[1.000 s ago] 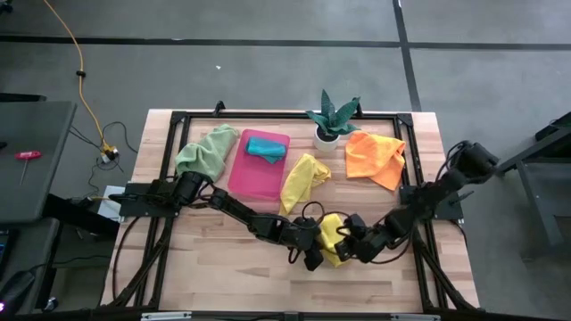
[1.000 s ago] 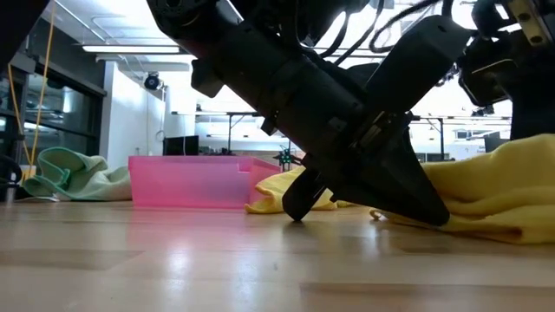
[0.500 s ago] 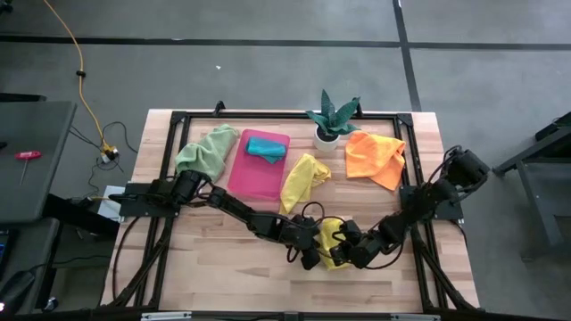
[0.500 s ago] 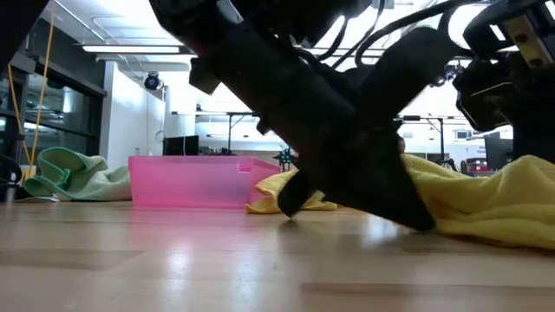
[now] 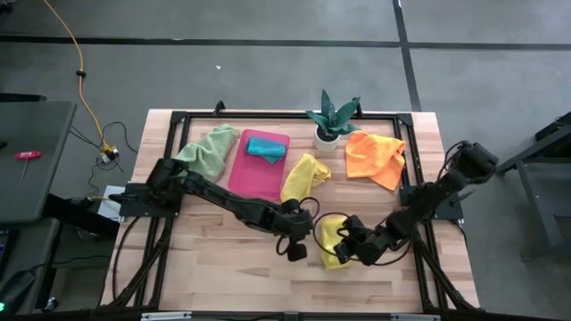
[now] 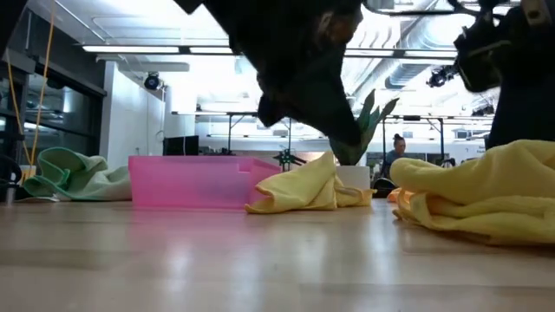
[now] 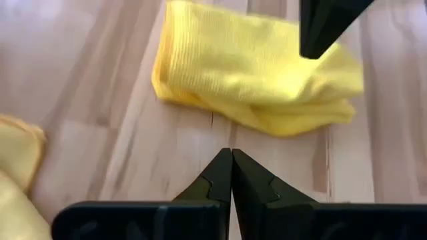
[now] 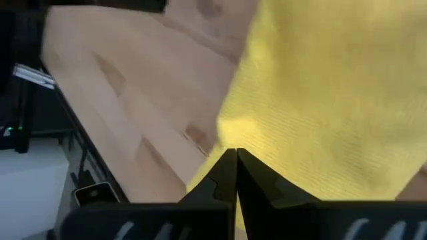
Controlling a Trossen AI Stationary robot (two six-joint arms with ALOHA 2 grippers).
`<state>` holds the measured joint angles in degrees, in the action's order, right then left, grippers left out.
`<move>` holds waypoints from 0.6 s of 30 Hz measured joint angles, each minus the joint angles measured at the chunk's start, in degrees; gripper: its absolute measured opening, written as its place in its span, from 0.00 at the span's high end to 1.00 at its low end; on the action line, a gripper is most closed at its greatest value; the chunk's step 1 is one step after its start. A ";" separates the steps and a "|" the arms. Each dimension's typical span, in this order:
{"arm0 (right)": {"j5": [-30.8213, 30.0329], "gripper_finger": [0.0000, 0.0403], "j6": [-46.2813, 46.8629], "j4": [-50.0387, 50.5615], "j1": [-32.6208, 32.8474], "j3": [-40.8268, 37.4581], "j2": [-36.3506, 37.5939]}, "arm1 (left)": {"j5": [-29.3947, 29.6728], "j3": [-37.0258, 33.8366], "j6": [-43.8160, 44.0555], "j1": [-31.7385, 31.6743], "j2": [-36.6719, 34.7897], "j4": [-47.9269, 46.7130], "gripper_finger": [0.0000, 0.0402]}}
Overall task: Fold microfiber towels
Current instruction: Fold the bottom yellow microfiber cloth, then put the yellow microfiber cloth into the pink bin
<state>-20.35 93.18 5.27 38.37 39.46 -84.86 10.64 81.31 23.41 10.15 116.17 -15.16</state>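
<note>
A pink tray (image 5: 259,169) lay near the worktop's (image 5: 205,276) far edge, left of centre. A potted plant (image 5: 330,120) in a white pot stood just beside it, toward the far right corner.

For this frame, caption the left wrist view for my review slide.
Left gripper shut and empty above the wooden table, facing a folded yellow microfiber towel.

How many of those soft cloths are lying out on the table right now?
5. A pale green cloth lies left of the pink plastic tray; a teal cloth in it; a yellow cloth right of it; an orange cloth far right; another yellow cloth between the grippers. None seems hidden.
</note>
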 joint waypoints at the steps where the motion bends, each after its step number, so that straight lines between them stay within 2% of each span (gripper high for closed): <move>1: -0.71 1.00 -0.80 1.50 0.00 0.00 1.36 | 0.40 -0.01 -0.73 0.23 -0.50 -0.16 1.00; 11: -5.18 1.00 -1.06 24.15 2.48 0.00 16.69 | 0.37 0.00 -1.33 3.02 -1.97 3.23 1.00; 14: -5.42 1.00 -0.47 27.29 4.10 0.00 18.87 | 0.39 -0.89 0.60 3.63 -1.97 8.49 1.00; 18: -5.35 1.00 1.37 27.50 5.87 -0.17 17.85 | 0.01 -4.71 4.72 4.33 -1.97 19.86 1.00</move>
<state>-25.70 94.55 32.77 44.24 39.29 -67.01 10.65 76.61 28.13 14.48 114.19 4.70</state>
